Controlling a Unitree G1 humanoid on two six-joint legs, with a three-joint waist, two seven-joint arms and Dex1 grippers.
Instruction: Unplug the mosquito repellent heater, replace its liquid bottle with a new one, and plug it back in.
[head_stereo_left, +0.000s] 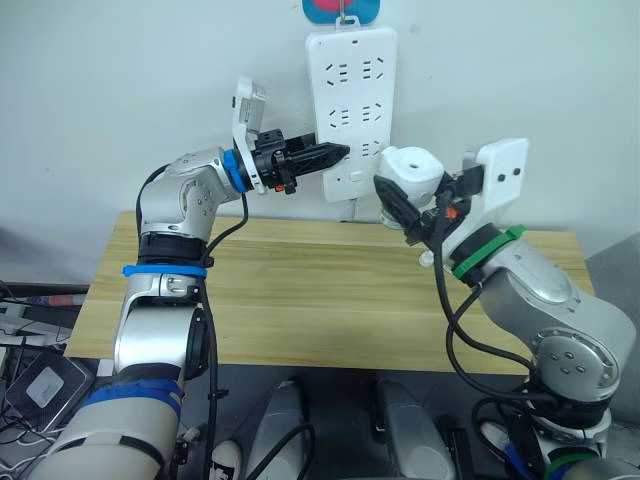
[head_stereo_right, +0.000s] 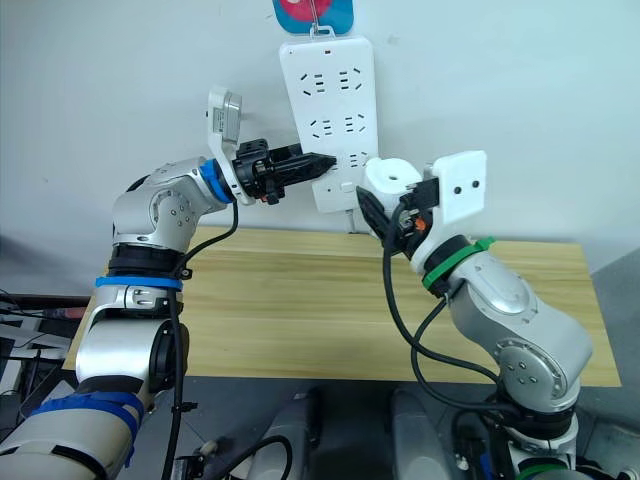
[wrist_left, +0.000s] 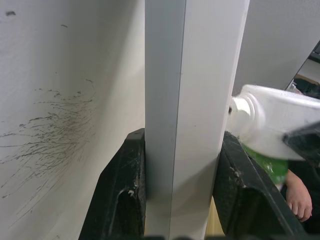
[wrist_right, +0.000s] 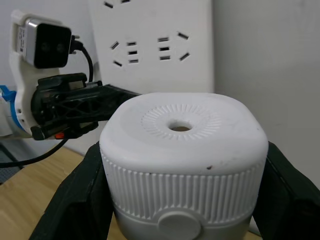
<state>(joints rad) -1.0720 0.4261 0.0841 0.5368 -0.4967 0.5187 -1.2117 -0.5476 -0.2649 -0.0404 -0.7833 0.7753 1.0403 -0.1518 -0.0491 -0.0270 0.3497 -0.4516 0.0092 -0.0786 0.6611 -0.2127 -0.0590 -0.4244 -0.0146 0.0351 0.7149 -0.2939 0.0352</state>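
right pincer (head_stereo_left: 400, 205) grips heater (head_stereo_left: 412, 168) | left pincer (head_stereo_left: 335, 153) clamps power strip (head_stereo_left: 352, 90) edge

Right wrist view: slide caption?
Right end effector grips the mosquito repellent heater; left end effector at the wall power strip.

White wall (head_stereo_left: 120, 90) behind wooden table (head_stereo_left: 300, 300)

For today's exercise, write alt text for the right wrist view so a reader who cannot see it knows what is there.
A white mosquito repellent heater, with a round hole in its ribbed top, sits gripped between the right tool's two black fingers. Behind it a white power strip hangs on the wall, with the left tool reaching to its edge above a wooden table.
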